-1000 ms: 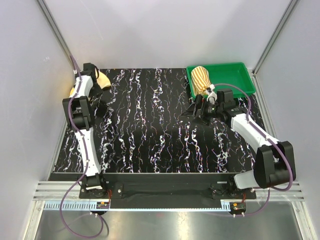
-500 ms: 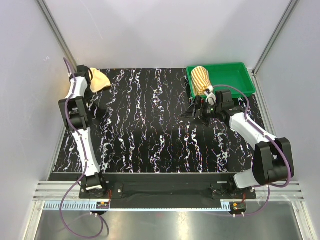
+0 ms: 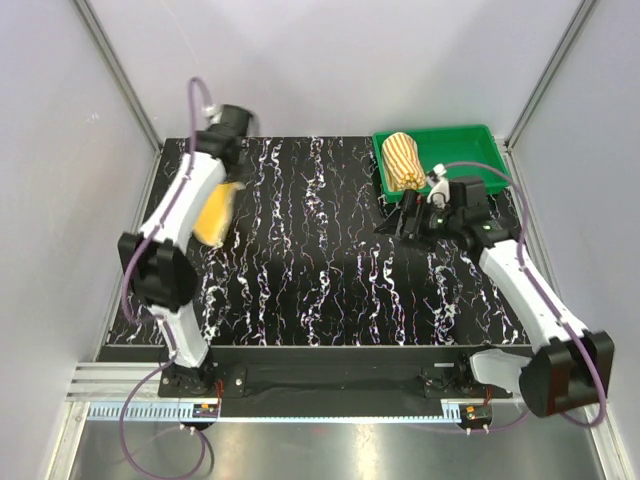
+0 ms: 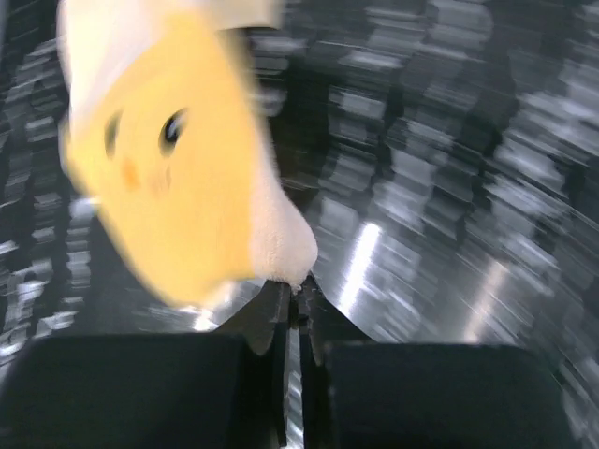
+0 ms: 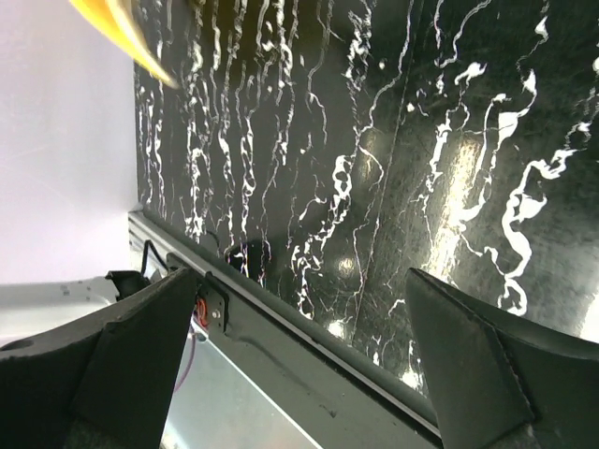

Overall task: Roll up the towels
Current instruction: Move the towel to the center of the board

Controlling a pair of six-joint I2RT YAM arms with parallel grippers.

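Note:
The yellow-and-cream towel (image 3: 213, 214) with a printed face hangs above the left part of the black marbled table (image 3: 300, 270). My left gripper (image 3: 229, 186) is shut on it. In the left wrist view the left gripper (image 4: 298, 292) pinches the towel's pale edge (image 4: 281, 245), and the cloth (image 4: 168, 168) dangles blurred in front. The orange-and-cream striped towel (image 3: 403, 160) sits bunched at the left end of the green tray (image 3: 470, 158). My right gripper (image 3: 406, 221) hovers just in front of the tray, open and with nothing in it. In its own view the right gripper (image 5: 299, 276) shows wide-apart jaws over the table's near edge.
Grey walls close in the table at the back and on both sides. A metal rail (image 3: 330, 385) with the arm bases runs along the near edge. A strip of the yellow towel (image 5: 122, 28) shows in the top left corner of the right wrist view.
My left gripper closed on the yellow towel at the far left corner, then lifted it and swung it rightward over the table. The right arm drew back slightly to the right, still open.

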